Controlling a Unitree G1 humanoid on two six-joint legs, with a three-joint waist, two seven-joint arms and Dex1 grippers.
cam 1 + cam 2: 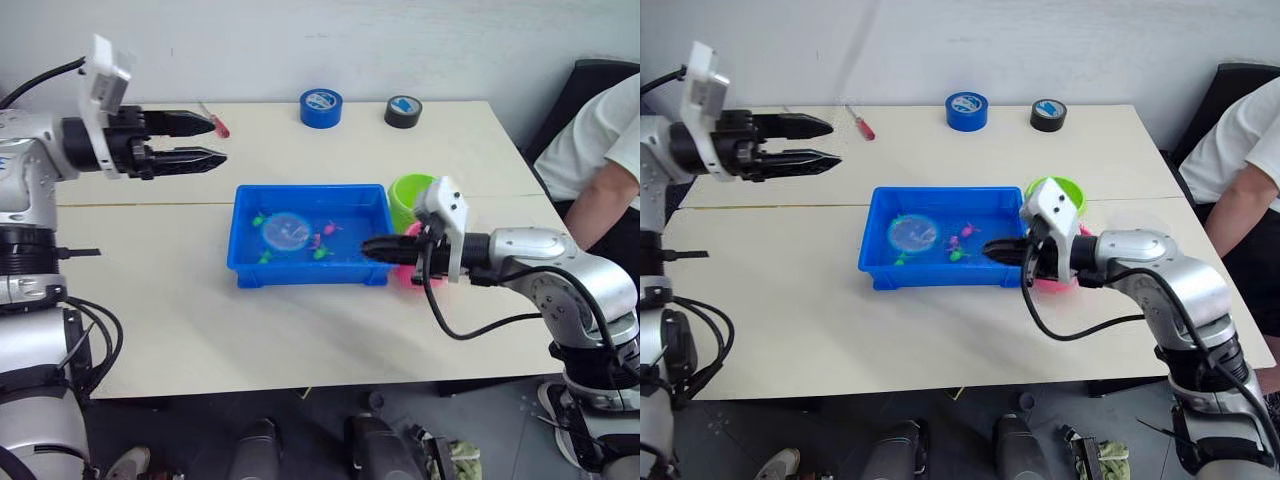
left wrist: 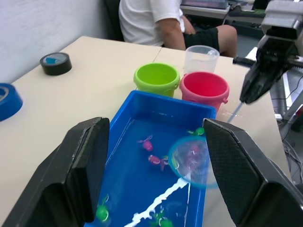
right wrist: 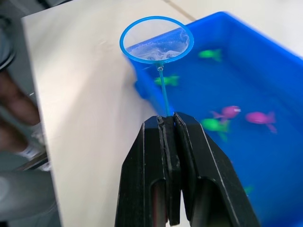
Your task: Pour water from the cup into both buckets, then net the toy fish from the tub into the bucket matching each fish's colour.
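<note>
Spanning the room's floor, a pale table (image 1: pixel 300 330) stands before a white wall. The right gripper (image 1: pixel 372 249) pinches the net (image 3: pixel 156 39) handle, its blue hoop over the blue tub (image 1: pixel 310 270) of pink and green fish (image 1: pixel 325 228). Right: pink bucket (image 2: pixel 204 89), green bucket (image 2: pixel 157 78), cup (image 2: pixel 201 57). The left gripper (image 1: pixel 205 140) hovers open, far left. Farthest: tapes (image 1: pixel 321 106), screwdriver (image 1: pixel 859 122).

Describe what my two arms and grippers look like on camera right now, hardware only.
Both arms are silver-grey metal with rounded joint housings and black bands. Each ends in a black gripper with two tapered black fingers: left gripper, right gripper. A white boxy camera module sits on each wrist. A black cable loops loosely under the right forearm, and more black cables hang beside the left arm's base.
</note>
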